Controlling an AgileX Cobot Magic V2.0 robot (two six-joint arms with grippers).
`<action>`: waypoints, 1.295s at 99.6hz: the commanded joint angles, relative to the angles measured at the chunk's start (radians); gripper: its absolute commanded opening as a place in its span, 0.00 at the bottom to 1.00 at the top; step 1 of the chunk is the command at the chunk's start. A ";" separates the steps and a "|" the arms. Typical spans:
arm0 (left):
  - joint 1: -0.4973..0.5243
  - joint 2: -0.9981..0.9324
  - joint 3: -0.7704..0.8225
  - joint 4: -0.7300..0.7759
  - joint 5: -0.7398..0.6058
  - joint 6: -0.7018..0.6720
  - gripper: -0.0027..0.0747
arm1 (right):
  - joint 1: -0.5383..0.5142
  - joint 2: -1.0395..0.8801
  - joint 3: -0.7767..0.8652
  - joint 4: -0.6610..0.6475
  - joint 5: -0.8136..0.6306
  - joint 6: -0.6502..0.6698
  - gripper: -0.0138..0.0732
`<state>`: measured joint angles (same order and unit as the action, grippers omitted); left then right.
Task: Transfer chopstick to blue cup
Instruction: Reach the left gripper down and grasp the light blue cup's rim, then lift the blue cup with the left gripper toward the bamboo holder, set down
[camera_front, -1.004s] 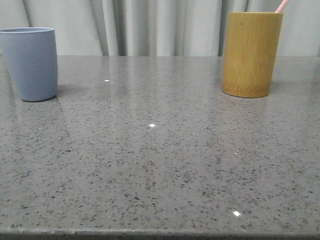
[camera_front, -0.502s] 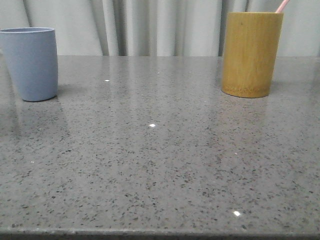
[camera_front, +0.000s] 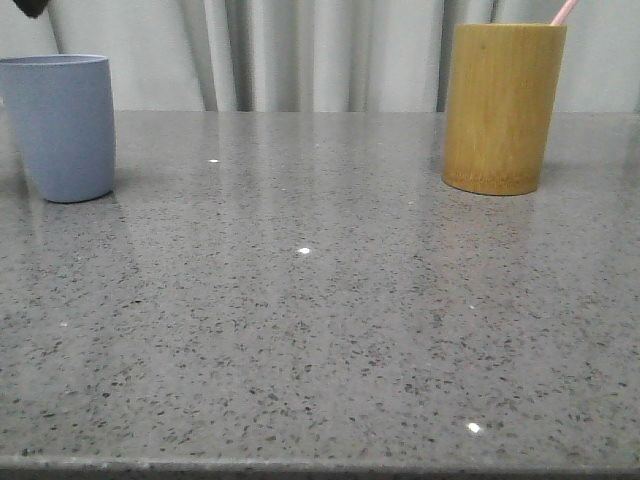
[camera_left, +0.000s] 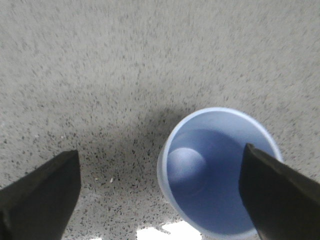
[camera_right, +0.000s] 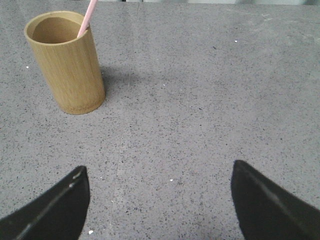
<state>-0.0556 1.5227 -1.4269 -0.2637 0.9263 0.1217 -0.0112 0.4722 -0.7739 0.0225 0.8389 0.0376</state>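
While the chopstick (camera_right: 89, 17) leans in the bamboo cup (camera_right: 67, 62), both grippers gape with nothing held, the left gripper (camera_left: 160, 192) above the blue cup (camera_left: 217, 177)

Open table (camera_front: 320, 330) between cups

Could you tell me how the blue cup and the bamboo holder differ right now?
The blue cup is shorter, smooth grey-blue and tapered; the bamboo holder is taller, yellow-brown and straight-sided. The cup is empty; the holder contains the chopstick. Both stand upright on the table.
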 joint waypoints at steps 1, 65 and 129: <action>0.002 -0.003 -0.038 -0.011 -0.021 -0.001 0.84 | -0.001 0.014 -0.032 0.001 -0.077 -0.001 0.83; -0.003 0.087 -0.044 -0.039 -0.014 -0.001 0.09 | -0.001 0.014 -0.032 0.001 -0.078 -0.001 0.83; -0.301 0.160 -0.356 -0.038 0.101 0.020 0.01 | -0.001 0.014 -0.032 0.001 -0.078 -0.001 0.83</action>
<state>-0.2993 1.6956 -1.7154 -0.2978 1.0509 0.1488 -0.0112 0.4722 -0.7739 0.0241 0.8367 0.0376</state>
